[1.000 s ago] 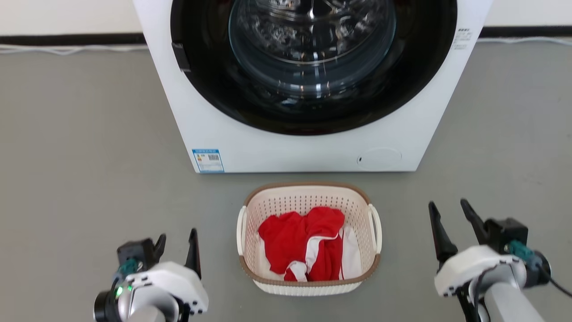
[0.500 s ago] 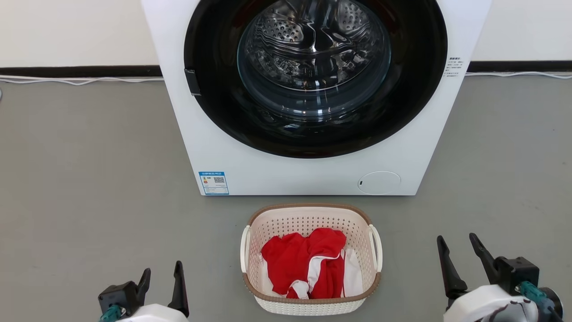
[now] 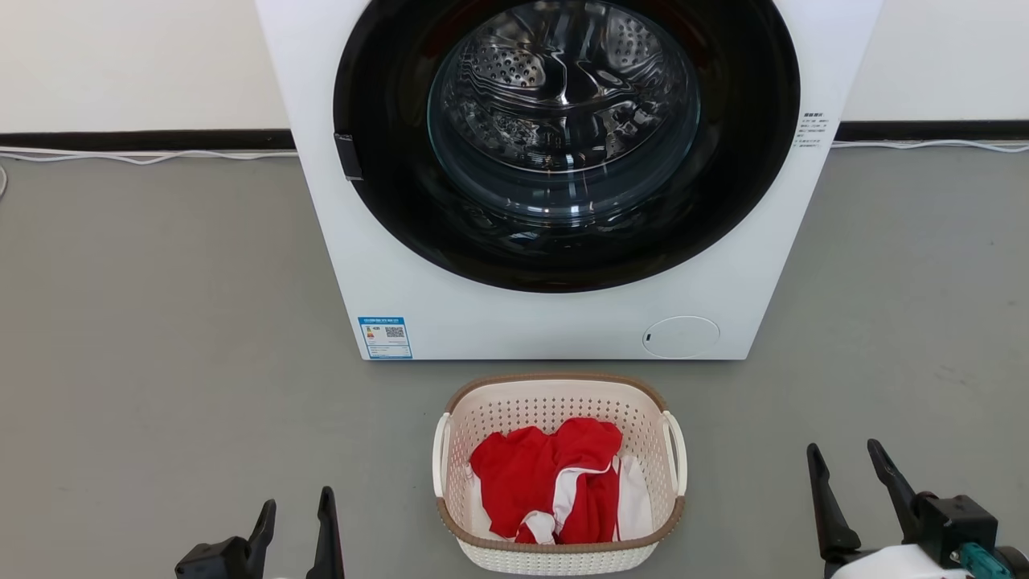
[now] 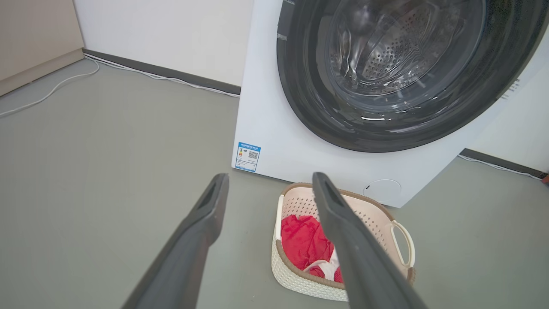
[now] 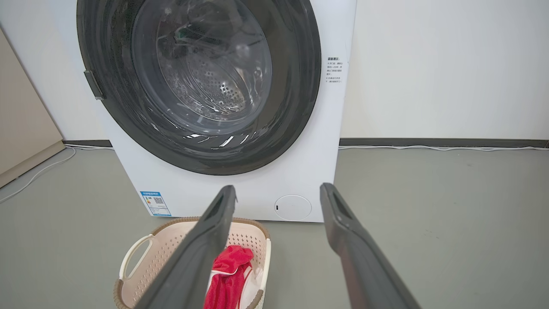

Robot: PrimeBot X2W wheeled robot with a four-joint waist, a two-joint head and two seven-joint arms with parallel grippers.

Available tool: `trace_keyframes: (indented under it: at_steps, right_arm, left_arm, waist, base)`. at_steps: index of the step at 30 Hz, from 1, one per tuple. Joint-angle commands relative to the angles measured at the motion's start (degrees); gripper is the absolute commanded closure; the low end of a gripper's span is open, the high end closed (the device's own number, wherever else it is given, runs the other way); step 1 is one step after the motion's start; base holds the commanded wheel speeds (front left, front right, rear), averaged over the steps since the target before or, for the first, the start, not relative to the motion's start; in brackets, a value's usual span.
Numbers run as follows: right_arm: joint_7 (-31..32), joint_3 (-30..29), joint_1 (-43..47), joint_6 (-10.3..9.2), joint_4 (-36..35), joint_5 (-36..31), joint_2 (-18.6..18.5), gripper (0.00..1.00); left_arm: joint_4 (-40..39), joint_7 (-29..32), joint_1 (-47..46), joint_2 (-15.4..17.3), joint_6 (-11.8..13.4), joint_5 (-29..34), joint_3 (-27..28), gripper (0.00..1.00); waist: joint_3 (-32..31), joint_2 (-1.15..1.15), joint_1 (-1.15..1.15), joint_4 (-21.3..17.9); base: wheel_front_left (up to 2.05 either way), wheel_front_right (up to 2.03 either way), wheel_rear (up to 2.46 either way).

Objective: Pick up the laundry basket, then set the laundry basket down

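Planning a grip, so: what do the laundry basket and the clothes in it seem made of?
Laundry basket: matte cream plastic, judging by its regular moulded holes; the brown rim looks woven, probably plastic too. Clothes: soft red and white fabric, crumpled in folds.

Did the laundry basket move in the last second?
No. The laundry basket still sits just in front of the washing machine, with the same narrow gap. Both slid down the head view together, so the camera moved, not the basket.

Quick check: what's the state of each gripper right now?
Left gripper: open, holding nothing.
Right gripper: open, holding nothing.
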Motion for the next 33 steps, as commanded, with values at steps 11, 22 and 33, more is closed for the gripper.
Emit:
trace_keyframes:
  at_steps: [11, 22, 33]
  right_arm:
    - [0.78, -0.52, 0.80, -0.06, 1.47, 1.50, 1.14, 1.00]
    - [2.36, -0.45, 0.36, -0.03, 0.64, 8.63, 1.32, 1.00]
    - [4.02, -0.39, -0.24, 0.01, -0.21, 16.40, 1.51, 1.00]
  left_arm:
    - [2.25, 0.54, 0.83, -0.78, -0.72, -1.12, 1.54, 1.00]
    - [1.59, 2.20, 0.08, -0.93, -1.72, -6.64, 2.56, 1.00]
    - [0.96, 4.02, -0.87, -1.09, -2.82, -12.74, 3.65, 1.00]
  waist:
    - [-0.17, 0.00, 0.01, -0.18]
    - [-0.02, 0.00, 0.01, -0.37]
    - [0.15, 0.00, 0.00, -0.55]
  base:
    - [0.00, 0.00, 0.00]
    - [0.00, 0.00, 0.00]
    - [0.00, 0.00, 0.00]
